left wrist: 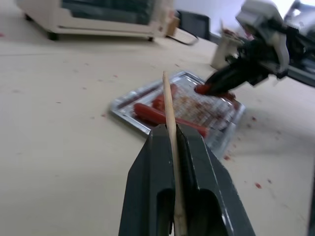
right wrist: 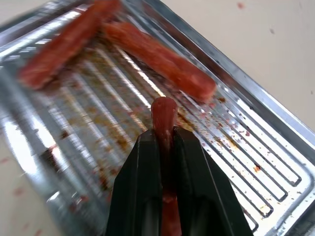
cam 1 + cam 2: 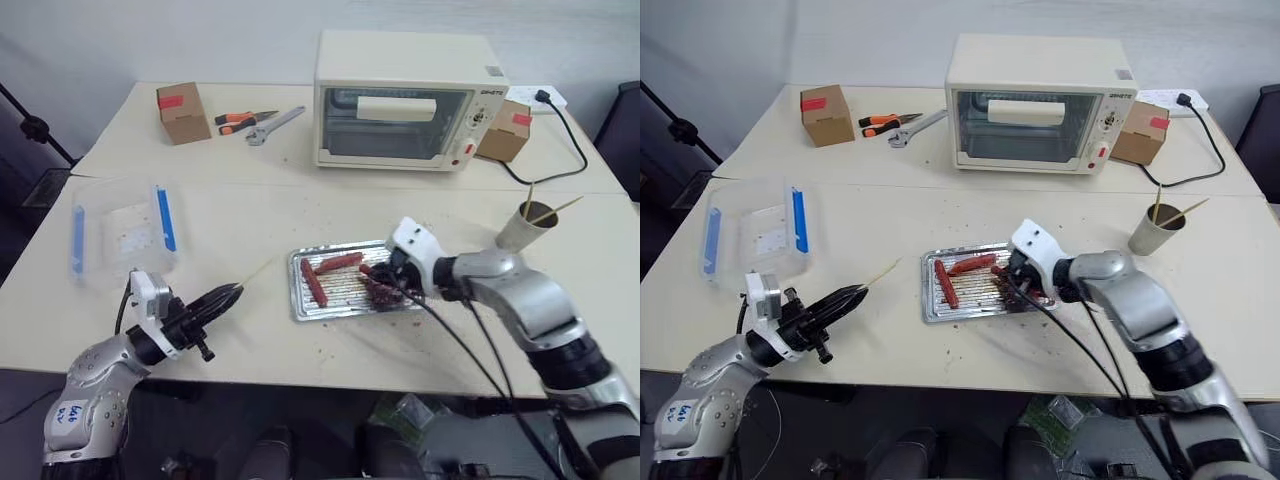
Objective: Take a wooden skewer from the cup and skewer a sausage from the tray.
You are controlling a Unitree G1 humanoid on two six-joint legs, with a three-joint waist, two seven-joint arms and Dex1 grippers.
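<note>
Left gripper (image 3: pixel 225 296) fingers clamped on the wooden skewer (image 3: pixel 256 273), just off the tray (image 3: pixel 305 312) on its left, tip aimed across at it. Right gripper (image 3: pixel 385 285) fingers squeezed on the sausage (image 2: pixel 164 118), over the tray's right half, free end poking toward the skewer. Looks like just lining up both long axes and pushing together.

A thin pale tan wooden skewer (image 1: pixel 170 110) is seen between black claw fingers (image 1: pixel 147 196). A short reddish-brown sausage (image 2: pixel 164 115) is seen over a shiny silver ridged metal tray (image 2: pixel 275 162) dotted with brown crumbs. The tabletop (image 3: pixel 250 210) is coloured cream.
</note>
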